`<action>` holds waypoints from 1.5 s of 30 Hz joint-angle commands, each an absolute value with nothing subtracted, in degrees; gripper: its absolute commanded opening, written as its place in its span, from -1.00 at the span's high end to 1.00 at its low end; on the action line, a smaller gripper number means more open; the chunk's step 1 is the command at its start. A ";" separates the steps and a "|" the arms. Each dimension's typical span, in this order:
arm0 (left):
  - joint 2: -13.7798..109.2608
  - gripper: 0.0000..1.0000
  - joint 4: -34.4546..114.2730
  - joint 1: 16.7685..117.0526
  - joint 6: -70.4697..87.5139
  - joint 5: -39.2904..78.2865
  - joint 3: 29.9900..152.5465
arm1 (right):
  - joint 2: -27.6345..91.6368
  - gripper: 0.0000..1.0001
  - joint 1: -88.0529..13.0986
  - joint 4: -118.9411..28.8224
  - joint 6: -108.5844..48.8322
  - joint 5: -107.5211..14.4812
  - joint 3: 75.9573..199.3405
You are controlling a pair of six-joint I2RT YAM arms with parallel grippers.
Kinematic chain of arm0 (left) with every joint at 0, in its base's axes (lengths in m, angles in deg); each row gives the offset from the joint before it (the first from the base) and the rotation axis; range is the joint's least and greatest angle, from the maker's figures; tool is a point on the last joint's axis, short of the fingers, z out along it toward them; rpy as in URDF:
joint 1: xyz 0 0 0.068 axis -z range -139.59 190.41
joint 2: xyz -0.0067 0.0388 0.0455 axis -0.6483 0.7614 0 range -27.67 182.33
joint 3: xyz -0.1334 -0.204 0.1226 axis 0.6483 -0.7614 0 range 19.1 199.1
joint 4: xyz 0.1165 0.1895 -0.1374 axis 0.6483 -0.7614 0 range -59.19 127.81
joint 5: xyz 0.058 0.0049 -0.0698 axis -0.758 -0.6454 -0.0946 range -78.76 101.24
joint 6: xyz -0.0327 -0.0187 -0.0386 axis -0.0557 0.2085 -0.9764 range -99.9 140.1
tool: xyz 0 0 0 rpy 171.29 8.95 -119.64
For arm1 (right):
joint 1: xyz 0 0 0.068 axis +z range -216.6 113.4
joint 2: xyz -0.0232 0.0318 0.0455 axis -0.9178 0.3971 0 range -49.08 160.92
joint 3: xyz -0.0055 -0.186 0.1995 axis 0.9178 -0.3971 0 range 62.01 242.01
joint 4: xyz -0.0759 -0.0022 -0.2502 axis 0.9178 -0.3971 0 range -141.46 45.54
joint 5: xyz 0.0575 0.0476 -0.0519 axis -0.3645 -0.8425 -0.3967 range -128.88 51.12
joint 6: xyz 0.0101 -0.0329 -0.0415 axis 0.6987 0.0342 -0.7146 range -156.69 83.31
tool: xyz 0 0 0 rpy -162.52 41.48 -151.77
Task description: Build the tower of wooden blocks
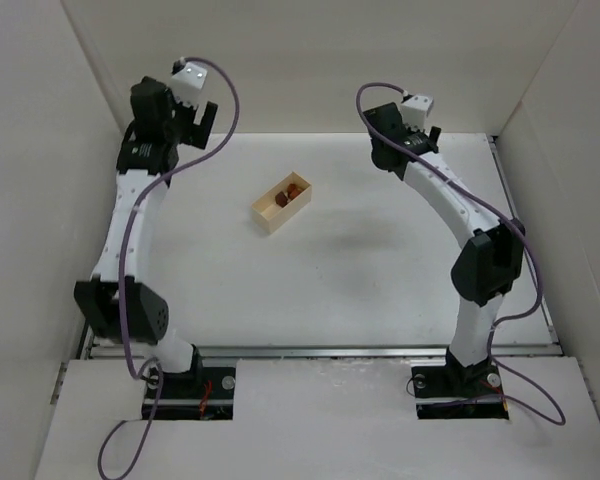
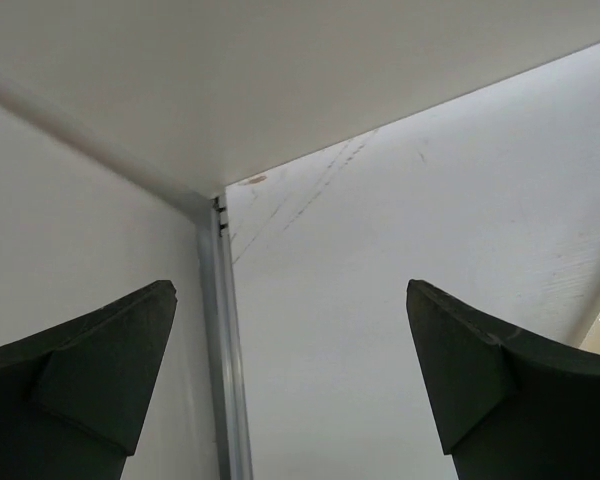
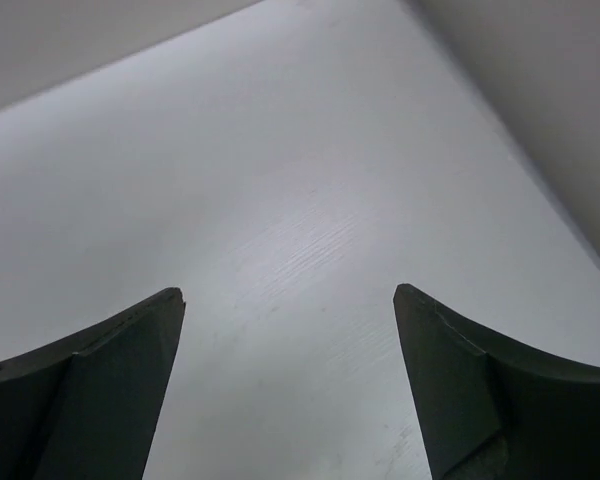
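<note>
Now, reddish wooden cubes [image 1: 288, 193] lie inside pale oblong tray [image 1: 268, 220].

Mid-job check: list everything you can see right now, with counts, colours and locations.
wood blocks: a few, exact count unclear, dark brown and reddish-orange, inside the far end of the tray
tray: one, pale wood, mid-table between the arms, set at an angle
table: one, white
walls: white, on the left, far and right sides
cables: two, purple, one along each arm
left gripper: one, dark fingers, open, empty, raised at the far left
right gripper: one, dark fingers, open, empty, raised at the far right
</note>
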State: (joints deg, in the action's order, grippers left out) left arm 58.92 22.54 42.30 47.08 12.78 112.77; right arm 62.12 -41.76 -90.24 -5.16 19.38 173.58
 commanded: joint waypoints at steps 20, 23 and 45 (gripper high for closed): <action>91.86 -0.08 9.24 59.57 46.83 14.39 126.86 | 46.63 -0.96 -48.67 -64.94 -27.46 -35.71 157.38; 92.74 -0.06 9.24 60.09 46.29 15.98 126.24 | 46.11 -0.96 -48.67 -65.56 -27.46 -35.10 156.06; 96.97 1.00 10.81 61.23 42.16 -3.84 124.92 | 42.51 -0.96 -48.67 -65.56 -26.41 -33.34 151.85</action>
